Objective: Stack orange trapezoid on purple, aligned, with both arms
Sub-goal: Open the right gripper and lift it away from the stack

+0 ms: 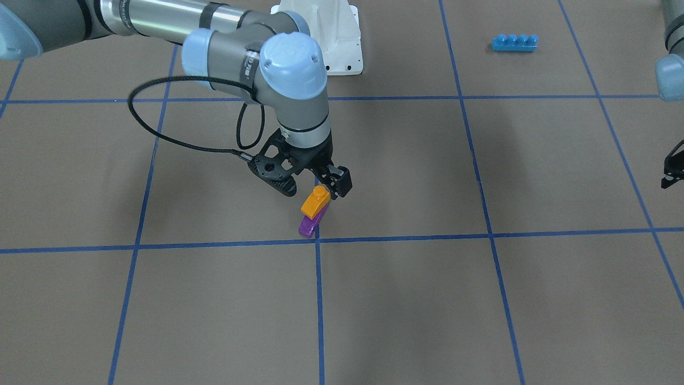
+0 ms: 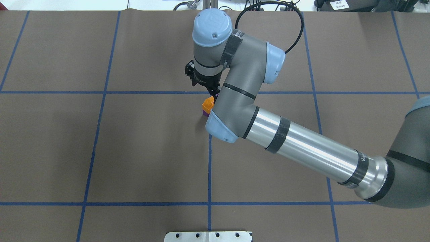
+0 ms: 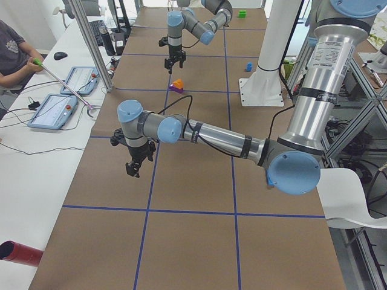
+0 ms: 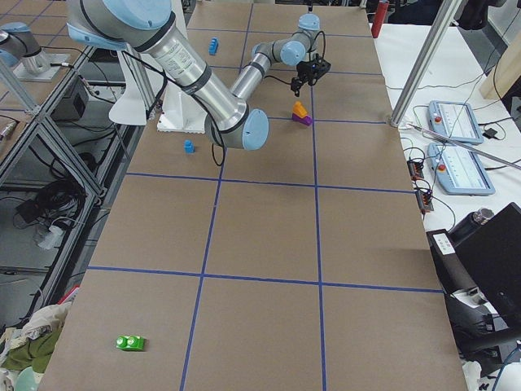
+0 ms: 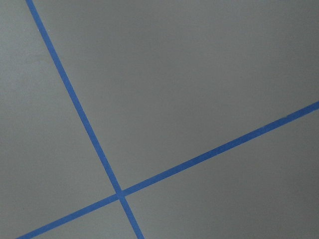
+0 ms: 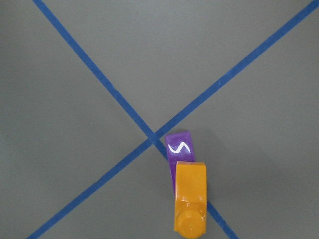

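Close to my base, a blue four-stud brick (image 1: 514, 42) sits well apart from the work. Further out, the orange trapezoid (image 1: 315, 202) is on the purple (image 1: 309, 224), just beside a blue tape (image 1: 318, 239) crossing on the table (image 1: 401, 299).

- **Right gripper:** In the front view my right gripper (image 1: 315, 184) has its fingers spread, pinching nothing. The side views show it above the stack, apart from it.
- **Overhead view:** My right arm (image 2: 302, 148) covers most of this. Only an orange corner and a purple sliver show.
- **Right wrist view:** Gives the alignment. Orange is shifted along purple, and purple's sloped end pokes out uncovered, so the two are not flush. Both are glossy, with the orange stud up.
- **Left gripper:** My left gripper (image 1: 670, 174) is cut off at the frame edge and small in the side view. It is spread.
- **Left wrist view:** Only table and tape.
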`<control>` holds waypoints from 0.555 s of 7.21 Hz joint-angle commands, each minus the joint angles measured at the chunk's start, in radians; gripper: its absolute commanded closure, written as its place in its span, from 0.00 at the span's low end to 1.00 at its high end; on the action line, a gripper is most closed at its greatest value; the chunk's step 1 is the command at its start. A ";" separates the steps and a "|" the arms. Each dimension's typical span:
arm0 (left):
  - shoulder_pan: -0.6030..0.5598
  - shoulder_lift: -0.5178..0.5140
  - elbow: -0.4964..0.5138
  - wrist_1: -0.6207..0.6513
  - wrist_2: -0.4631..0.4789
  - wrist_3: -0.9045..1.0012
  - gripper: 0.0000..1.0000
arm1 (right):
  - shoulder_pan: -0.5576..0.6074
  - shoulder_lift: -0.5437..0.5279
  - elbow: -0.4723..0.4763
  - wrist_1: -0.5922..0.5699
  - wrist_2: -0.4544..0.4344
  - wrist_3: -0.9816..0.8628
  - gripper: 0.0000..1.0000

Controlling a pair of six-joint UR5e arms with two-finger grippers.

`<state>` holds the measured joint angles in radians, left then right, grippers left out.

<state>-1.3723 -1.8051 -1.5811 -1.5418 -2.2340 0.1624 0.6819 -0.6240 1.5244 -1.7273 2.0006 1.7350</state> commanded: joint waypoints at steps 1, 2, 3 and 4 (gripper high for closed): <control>-0.004 0.018 -0.002 0.000 0.001 0.002 0.00 | 0.089 -0.145 0.274 -0.214 0.003 -0.351 0.00; -0.004 0.021 0.006 0.002 -0.007 0.002 0.00 | 0.149 -0.269 0.331 -0.203 0.015 -0.549 0.00; -0.004 0.033 0.001 0.002 -0.010 0.002 0.00 | 0.259 -0.364 0.330 -0.201 0.099 -0.782 0.00; -0.004 0.047 -0.003 0.000 -0.010 0.002 0.00 | 0.386 -0.472 0.327 -0.199 0.175 -1.039 0.00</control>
<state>-1.3758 -1.7726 -1.5807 -1.5406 -2.2424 0.1641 0.9308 -0.9693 1.8421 -1.9257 2.0918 0.9888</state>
